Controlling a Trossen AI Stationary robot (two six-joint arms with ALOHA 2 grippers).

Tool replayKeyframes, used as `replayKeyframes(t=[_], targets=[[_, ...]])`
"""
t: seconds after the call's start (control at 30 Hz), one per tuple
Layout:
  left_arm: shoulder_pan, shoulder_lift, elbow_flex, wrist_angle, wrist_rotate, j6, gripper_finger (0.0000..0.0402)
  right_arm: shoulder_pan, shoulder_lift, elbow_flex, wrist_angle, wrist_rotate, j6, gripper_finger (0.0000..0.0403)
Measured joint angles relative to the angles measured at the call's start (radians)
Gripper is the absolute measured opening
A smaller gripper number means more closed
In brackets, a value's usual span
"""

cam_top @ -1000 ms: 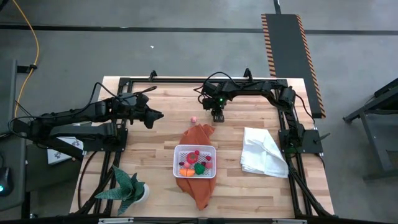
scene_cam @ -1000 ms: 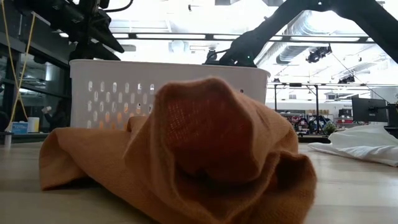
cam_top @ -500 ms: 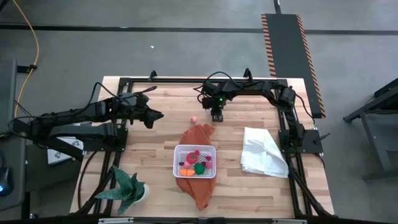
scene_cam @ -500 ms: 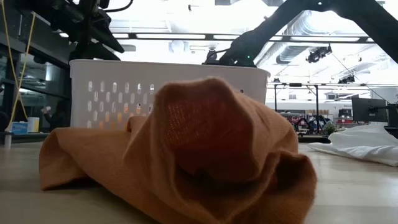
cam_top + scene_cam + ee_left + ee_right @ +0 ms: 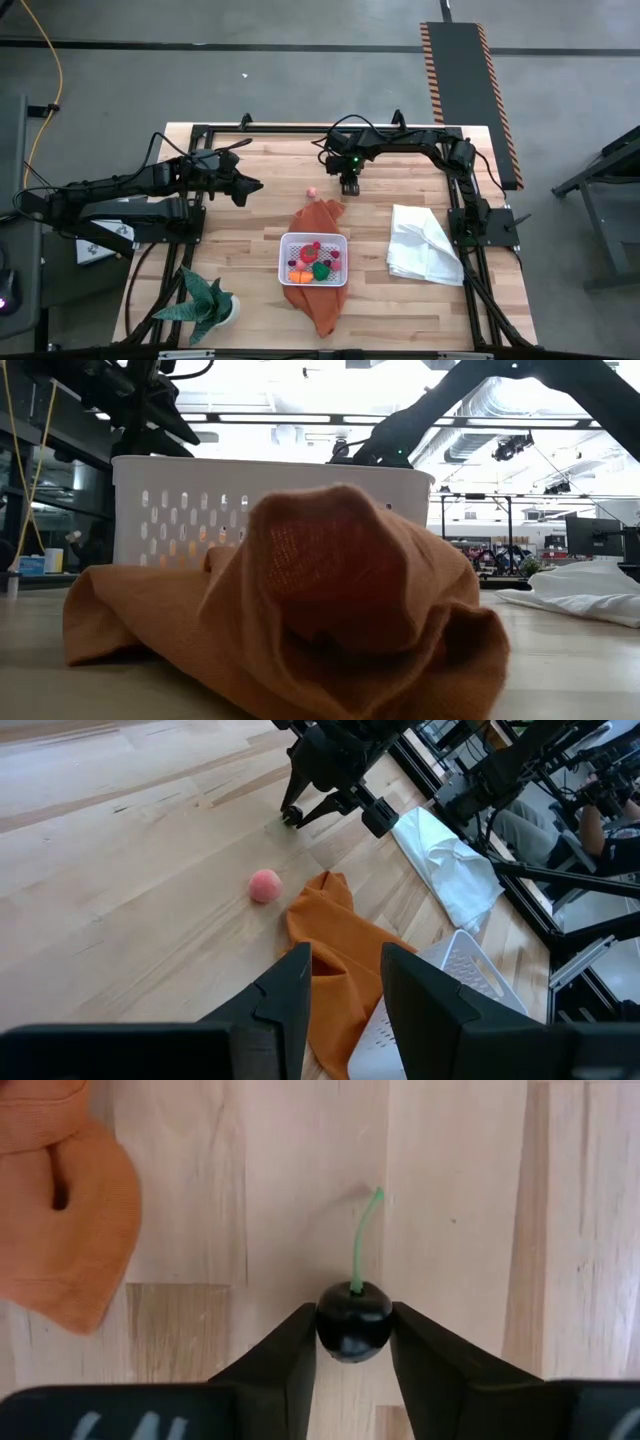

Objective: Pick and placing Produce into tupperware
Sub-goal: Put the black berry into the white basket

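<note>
A wooden table [image 5: 260,225] stands on a grey concrete floor [image 5: 300,90]. A ramp [image 5: 470,95] with orange-and-black striped edges lies beyond its far right corner, and a yellow cable [image 5: 45,70] runs across the floor at left. Long ceiling lights [image 5: 290,418], ducts [image 5: 480,410] and monitors [image 5: 592,532] fill the bright room behind.

Tupperware [image 5: 314,259] sits on cloth [image 5: 318,305], produce [image 5: 312,264] inside. Loose fruit [image 5: 311,192] lies behind the tupperware; cherry [image 5: 353,1320] beside that; folded cloth [image 5: 423,244] to its right, potted plant [image 5: 205,303] front-left.
</note>
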Motion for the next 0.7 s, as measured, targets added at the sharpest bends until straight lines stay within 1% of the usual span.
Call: replayKeyframes(t=[0.17,0.57,0.7], targets=[[0.000,0.000,0.000,0.000,0.000,0.000,0.0111,0.000,-0.001,0.001,0.000,-0.001,0.002,0.0088],[0.000,0.000,0.000,0.000,0.000,-0.015,0.0111,0.000,-0.001,0.001,-0.005,0.000,0.009,0.0089],[0.000,0.000,0.000,0.000,0.000,-0.015,0.0111,0.000,-0.002,0.014,-0.058,0.000,0.010,0.0089]])
